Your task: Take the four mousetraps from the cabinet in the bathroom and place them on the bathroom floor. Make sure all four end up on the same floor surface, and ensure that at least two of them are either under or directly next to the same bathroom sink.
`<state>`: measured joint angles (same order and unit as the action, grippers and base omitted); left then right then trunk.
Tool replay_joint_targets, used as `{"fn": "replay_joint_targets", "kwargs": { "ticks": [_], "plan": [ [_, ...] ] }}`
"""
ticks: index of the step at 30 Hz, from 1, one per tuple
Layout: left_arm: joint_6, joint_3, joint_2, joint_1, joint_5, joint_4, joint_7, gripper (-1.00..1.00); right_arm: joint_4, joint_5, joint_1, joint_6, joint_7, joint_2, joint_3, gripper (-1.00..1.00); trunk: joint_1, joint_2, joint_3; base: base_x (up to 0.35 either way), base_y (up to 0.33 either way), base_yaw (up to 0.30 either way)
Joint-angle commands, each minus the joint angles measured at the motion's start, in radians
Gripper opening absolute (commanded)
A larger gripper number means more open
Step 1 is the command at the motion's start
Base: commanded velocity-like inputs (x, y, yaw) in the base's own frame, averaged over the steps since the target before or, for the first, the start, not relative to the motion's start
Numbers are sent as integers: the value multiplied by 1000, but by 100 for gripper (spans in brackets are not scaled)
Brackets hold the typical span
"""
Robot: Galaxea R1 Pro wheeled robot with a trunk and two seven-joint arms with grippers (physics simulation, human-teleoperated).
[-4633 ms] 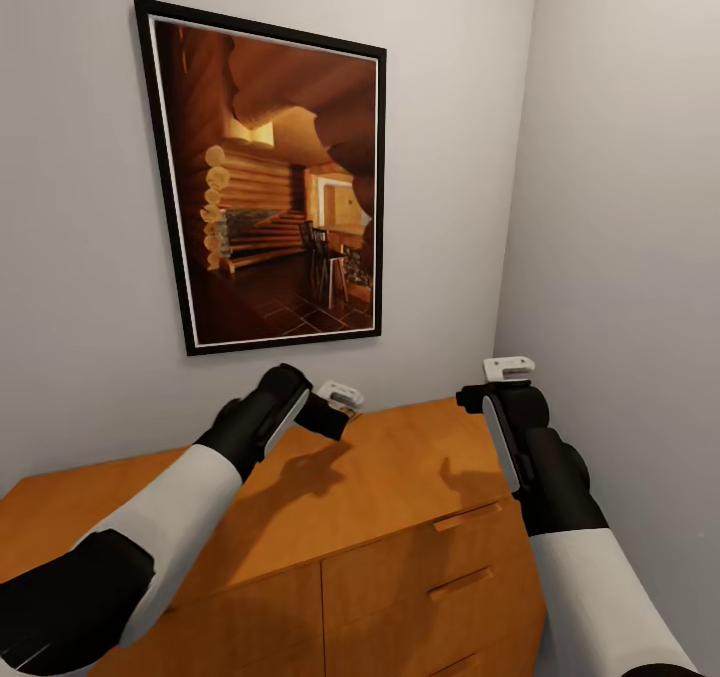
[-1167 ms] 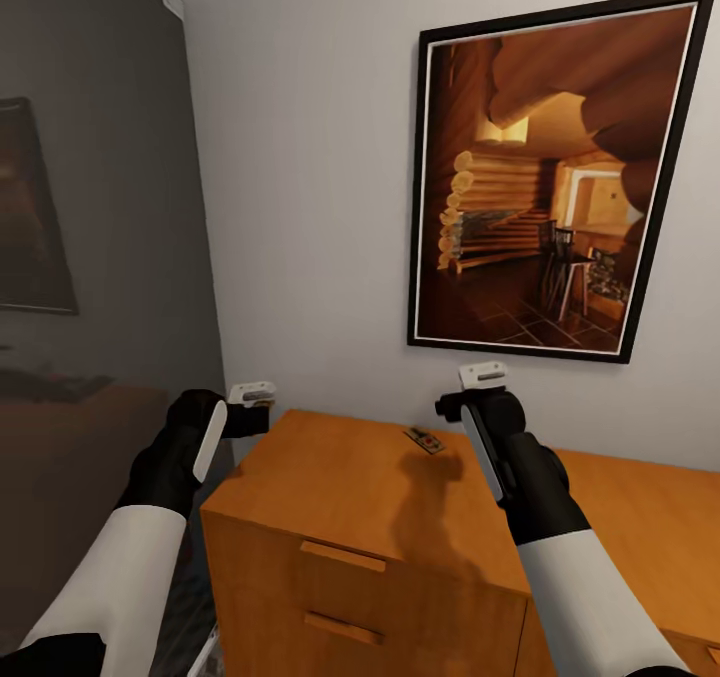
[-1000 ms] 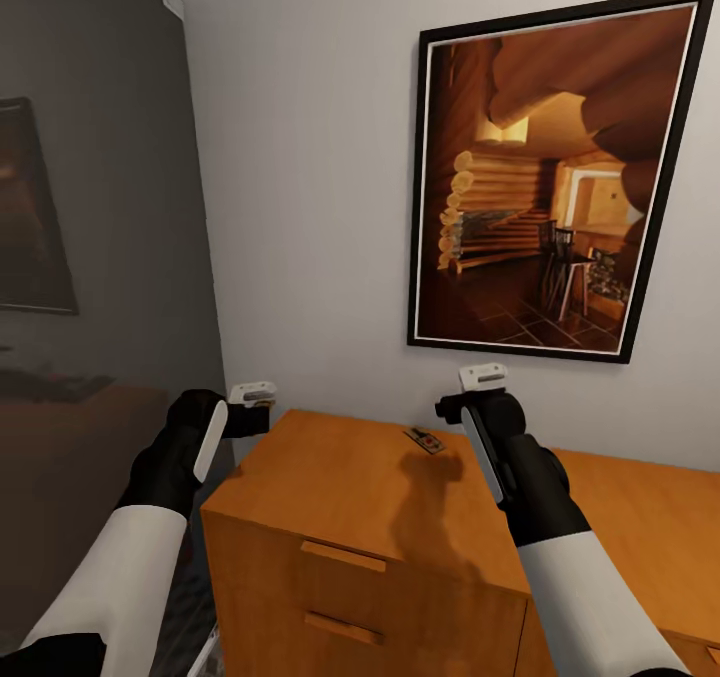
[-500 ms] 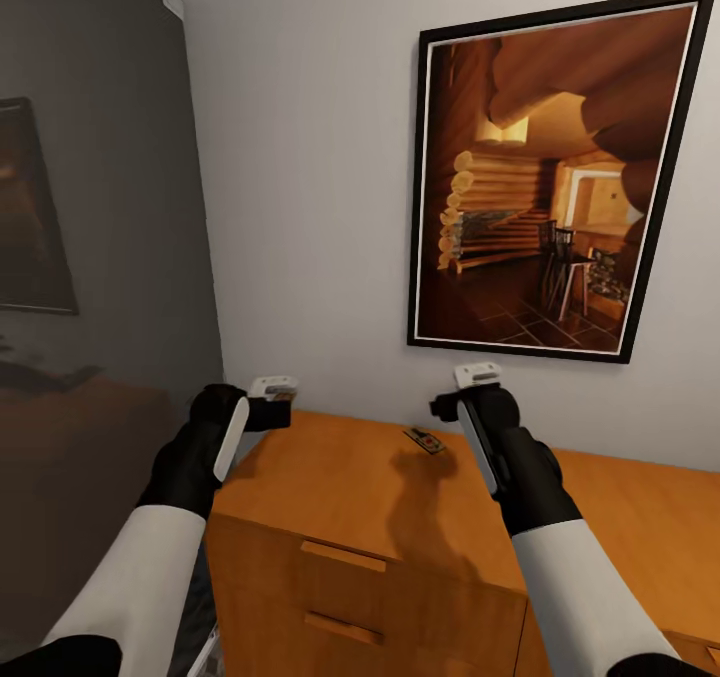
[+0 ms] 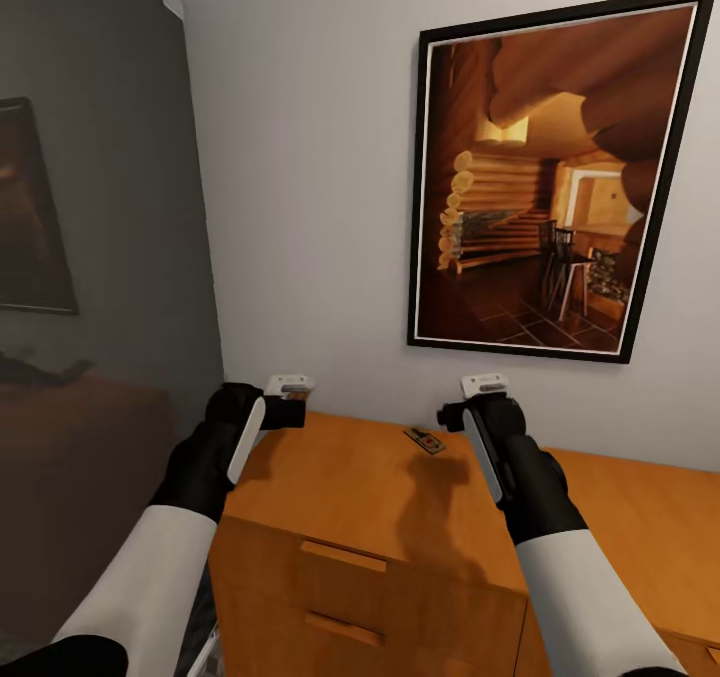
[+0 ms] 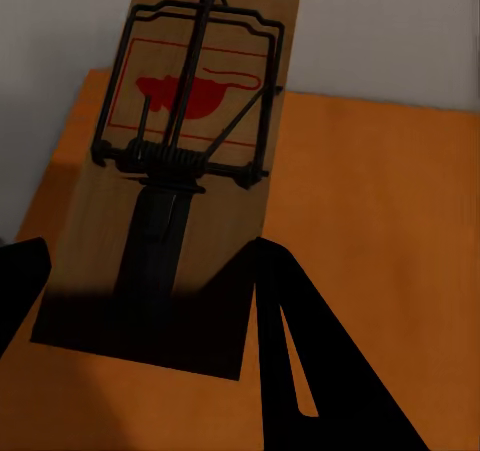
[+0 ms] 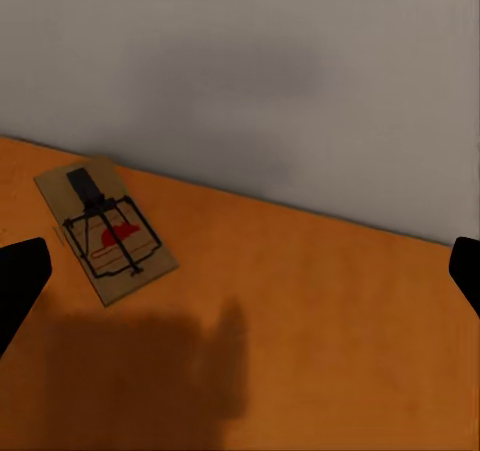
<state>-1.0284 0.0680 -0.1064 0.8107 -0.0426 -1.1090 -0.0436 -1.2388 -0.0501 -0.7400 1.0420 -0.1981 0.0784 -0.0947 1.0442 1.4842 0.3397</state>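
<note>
One mousetrap (image 6: 165, 171) is held clamped by the left gripper (image 5: 290, 397); another mousetrap (image 5: 425, 441) lies on the cabinet (image 5: 350, 487), before the wide-open right gripper (image 5: 470, 402). None is floored yet.

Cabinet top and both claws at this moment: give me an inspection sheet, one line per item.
Surface: cabinet, orange-brown flat top, drawers with bar handles below.
Job's things: one mousetrap lying flat on the top near the wall; a second mousetrap held in the left claw.
Clutter: nothing seen.
Claws: left claw shut on the second trap over the cabinet's left end; right claw open, hovering just beside the lying trap.
Cables: nothing seen.
Surroundings: framed log-cabin picture on a pale wall; dark mirror at left.
</note>
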Motion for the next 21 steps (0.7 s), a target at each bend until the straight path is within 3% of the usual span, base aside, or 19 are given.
{"fn": "replay_joint_targets", "kwargs": {
  "ticks": [1, 11, 21],
  "plan": [
    [-4, 6, 0, 1, 0, -1, -1, -100, 5, 1, -7, 5, 7, 0, 1, 100, 0, 1, 1, 0, 0, 0],
    [-2, 28, 1, 1, 1, -3, 1, -100, 61, 57, -63, 5, 63, -5, 8, 100, 0, 1, 1, 0, 0, 0],
    [-2, 30, -1, 1, 0, -34, 2, -100, 117, 63, -119, 5, 119, 0, 9, 100, 0, 1, 1, 0, 0, 0]
  ]
}}
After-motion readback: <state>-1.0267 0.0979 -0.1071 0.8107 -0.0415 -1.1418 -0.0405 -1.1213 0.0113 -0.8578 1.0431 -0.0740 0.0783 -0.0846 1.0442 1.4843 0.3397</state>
